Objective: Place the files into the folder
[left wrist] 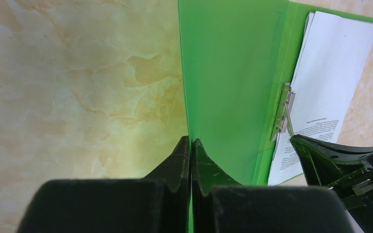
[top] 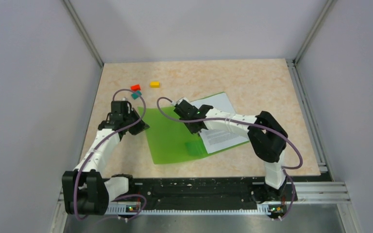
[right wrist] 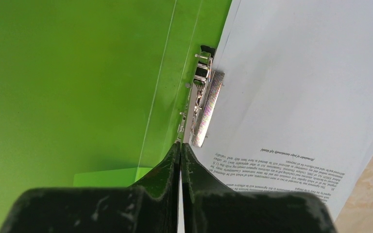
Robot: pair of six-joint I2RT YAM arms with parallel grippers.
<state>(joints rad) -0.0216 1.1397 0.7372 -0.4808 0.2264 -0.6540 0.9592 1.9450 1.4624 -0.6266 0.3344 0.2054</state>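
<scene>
Left tool: tips pressed together on the free edge of the large bright green translucent plastic folder. They pinch the front cover and hold it raised off the beige marbled desk, likely to lay the inside open.
Right tool: tips pressed together at the near end of the silver metal clip on the spine. Whether they nip its lever, I cannot tell. It is probably there to work the clip.
Files: white printed paper sheets lie just right of the right tool, on the folder's back half, with their edge at the clip.
Left wrist view alone: the cover's free edge runs straight ahead of the tool.
Right wrist view alone: the clip's springs show up close.
Top view alone: a red block, a teal block and a yellow block lie beyond the left tool.
</scene>
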